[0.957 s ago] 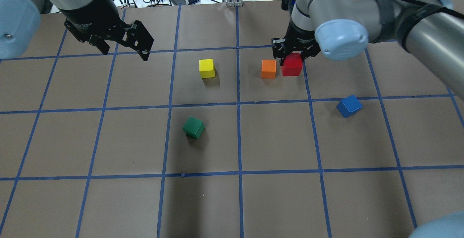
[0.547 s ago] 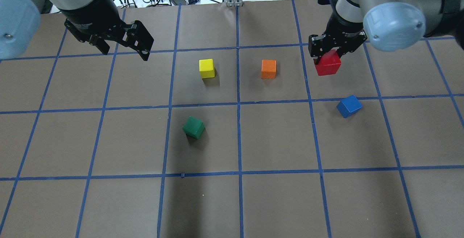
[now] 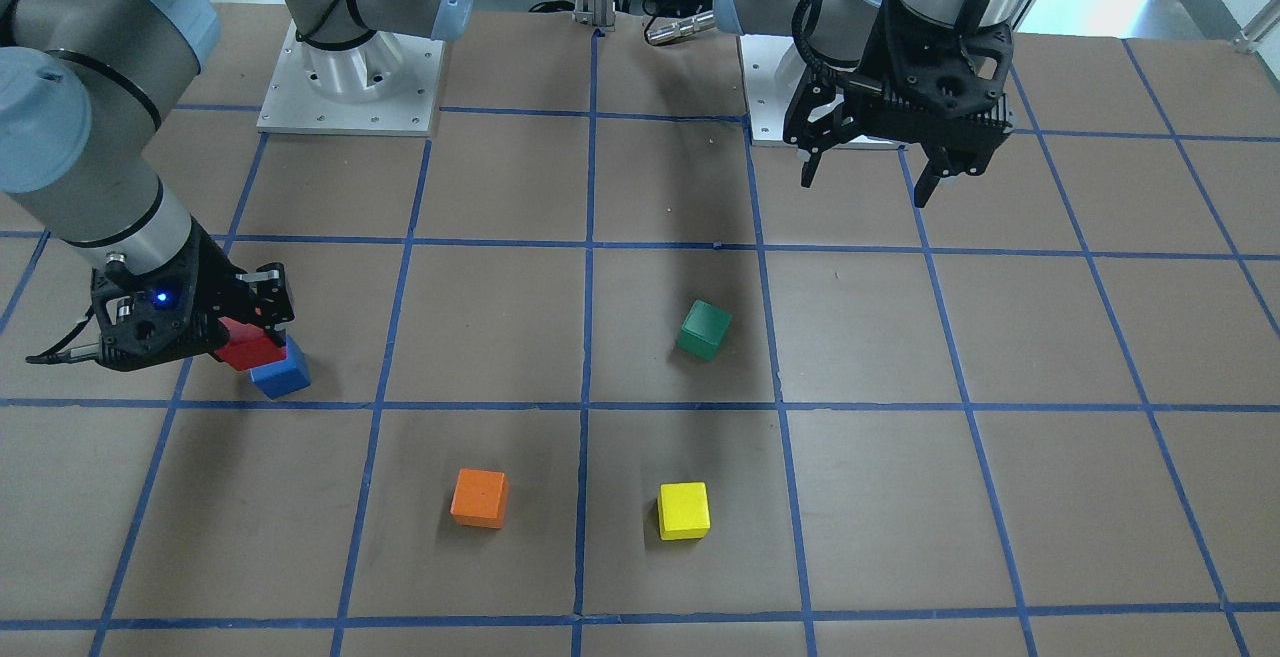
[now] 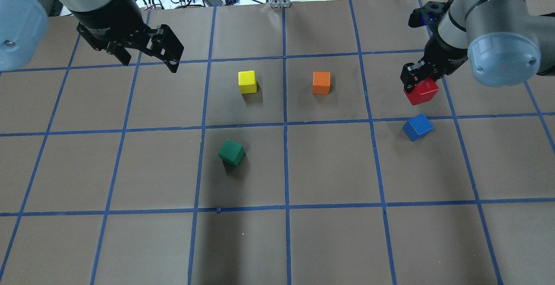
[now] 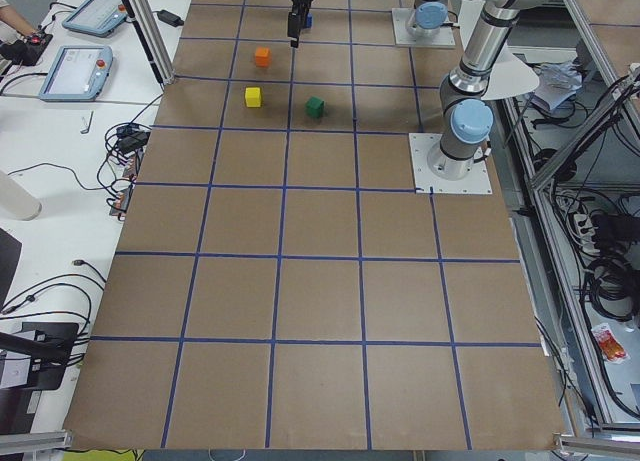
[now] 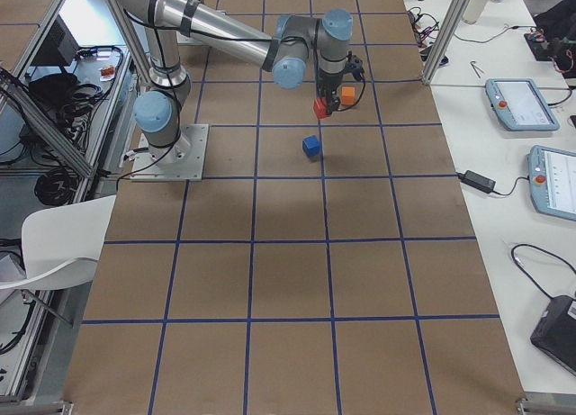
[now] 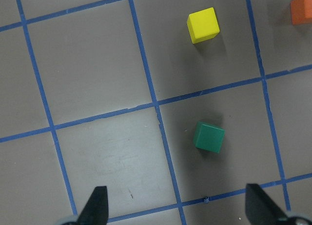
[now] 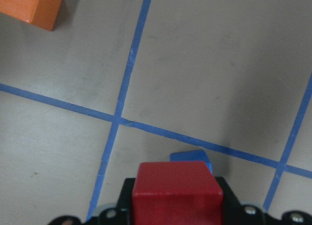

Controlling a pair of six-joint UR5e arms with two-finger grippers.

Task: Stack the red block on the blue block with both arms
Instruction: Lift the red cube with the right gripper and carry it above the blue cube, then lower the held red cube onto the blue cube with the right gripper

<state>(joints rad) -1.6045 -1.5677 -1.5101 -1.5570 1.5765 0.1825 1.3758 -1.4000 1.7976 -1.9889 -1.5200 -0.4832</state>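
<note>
The red block (image 4: pixel 421 92) is clamped in my right gripper (image 4: pixel 417 82), which holds it off the table. It also shows in the front view (image 3: pixel 243 351) and the right wrist view (image 8: pixel 178 186). The blue block (image 4: pixel 417 126) lies turned on the table just in front of and below the red one. In the right wrist view only its corner (image 8: pixel 193 157) peeks out beyond the red block. My left gripper (image 4: pixel 149 59) hangs open and empty above the table's far left part. Its open fingers frame the left wrist view (image 7: pixel 178 208).
An orange block (image 4: pixel 321 82) and a yellow block (image 4: pixel 247 81) sit in the far middle squares. A green block (image 4: pixel 232 152) lies turned left of centre. Blue tape lines grid the brown table. Cables lie beyond the far edge.
My right gripper has carried the red block to the right, away from the orange block, and it now hangs just behind the blue block. The left arm has not moved.
</note>
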